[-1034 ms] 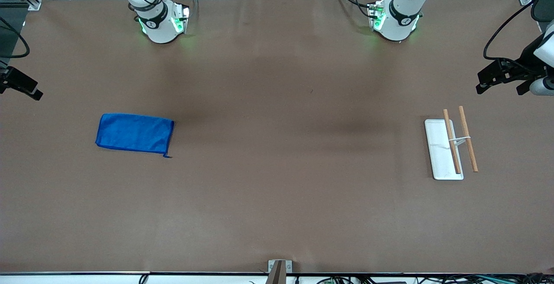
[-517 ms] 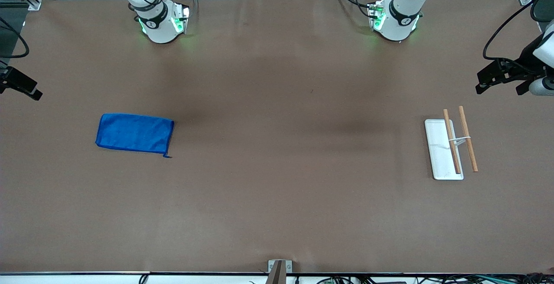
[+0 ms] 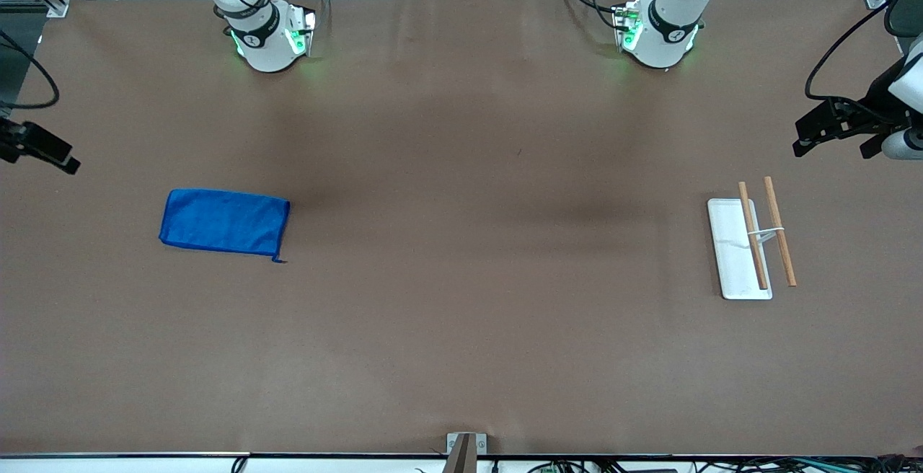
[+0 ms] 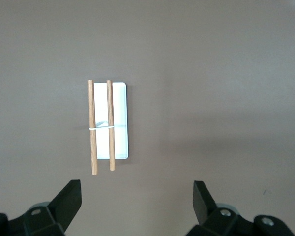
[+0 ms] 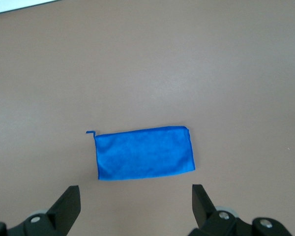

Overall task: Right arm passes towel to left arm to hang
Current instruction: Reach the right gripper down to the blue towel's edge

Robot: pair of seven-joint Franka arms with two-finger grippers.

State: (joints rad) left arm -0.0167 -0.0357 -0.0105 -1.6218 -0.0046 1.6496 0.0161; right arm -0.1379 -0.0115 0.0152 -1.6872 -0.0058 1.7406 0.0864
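Note:
The blue towel (image 3: 223, 222) lies flat on the brown table toward the right arm's end, its small corner loop (image 3: 277, 260) on the side nearer the front camera. It also shows in the right wrist view (image 5: 144, 152). The rack (image 3: 735, 249), a white base with two wooden bars (image 3: 779, 231), stands toward the left arm's end and shows in the left wrist view (image 4: 115, 120). My right gripper (image 3: 43, 150) (image 5: 135, 196) is open and empty, up over the table's edge, apart from the towel. My left gripper (image 3: 829, 130) (image 4: 137, 194) is open and empty, up near the rack.
The brown table surface (image 3: 490, 257) stretches bare between the towel and the rack. The two arm bases (image 3: 267, 37) (image 3: 660, 29) stand along the table edge farthest from the front camera. A small metal bracket (image 3: 465, 448) sits at the nearest edge.
My right gripper has shifted a little toward the towel. The left gripper, the towel and the rack have not moved.

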